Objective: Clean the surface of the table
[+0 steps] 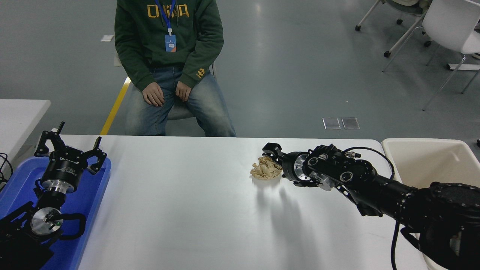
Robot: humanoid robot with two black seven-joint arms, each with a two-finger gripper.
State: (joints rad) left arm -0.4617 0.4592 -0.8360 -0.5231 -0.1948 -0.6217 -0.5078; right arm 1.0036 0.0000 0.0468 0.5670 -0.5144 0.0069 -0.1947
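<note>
A: One crumpled tan paper wad (265, 169) lies on the bench (187, 210), a little right of centre and toward the far edge.

B: And the right claw (273, 154)?

A: It reaches in from the lower right on a black arm (375, 187), low over the bench, at the wad's right side. One finger (270, 148) shows above the wad's far right corner. The other is hidden behind the wrist, so whether the claw is apart or clamped on the paper cannot be told.

B: The left claw (69, 148)?

A: Parked at the lower left over a blue tray (93, 195), fingers spread apart, gripping nothing.

B: Where does the bench sit in the frame?

A: It fills the lower half, white and matte. The tray overlaps its left end, and a cream bin (427, 157) stands just beside its right end. The corner of a smaller white table (18, 112) shows at the far left.

B: Anyone present?

A: A person (168, 56) in a green hoodie and jeans sits beyond the far edge, both hands resting on the lap. A white chair (450, 26) stands at the upper right on the grey floor.
</note>
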